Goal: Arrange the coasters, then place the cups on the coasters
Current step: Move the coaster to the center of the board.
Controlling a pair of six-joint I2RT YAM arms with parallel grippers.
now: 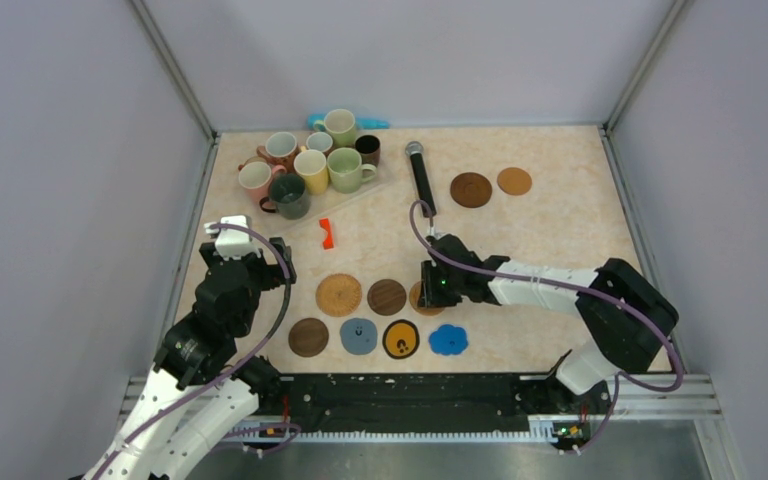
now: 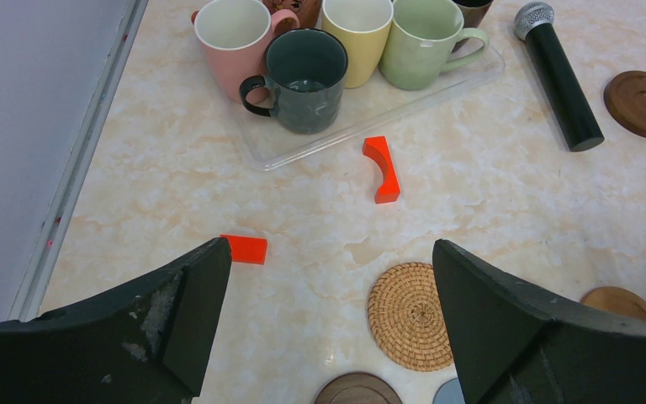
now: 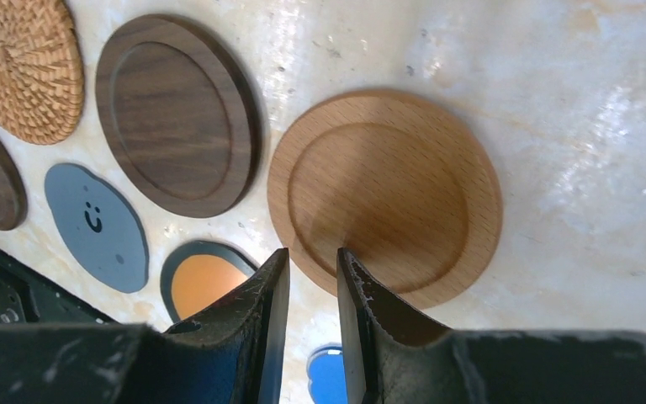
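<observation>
Rows, 6 o'clock of the table: the back row runs woven coaster, dark wood coaster, light wood coaster. In front lie the grey-blue coaster, the black-and-yellow coaster and the blue scalloped coaster.
Right fingers: low over the light wood coaster's near rim with only a slit between them. I cannot tell whether they pinch it.
Why there: the coaster lies flat just beside the dark one, probably to extend the back row toward 3 o'clock.
Left fingers: spread wide with nothing between them, hovering at 9 o'clock, likely parked out of the right arm's way.
Stray coasters, 1 o'clock: two wooden ones, well apart from the rows and not yet arranged.
Cups, 11 o'clock: clustered on a clear tray, none on a coaster.
Clutter: a microphone at 12 o'clock and a red piece near the tray's corner.
Stage: judged mid-arranging. The cups come later.
</observation>
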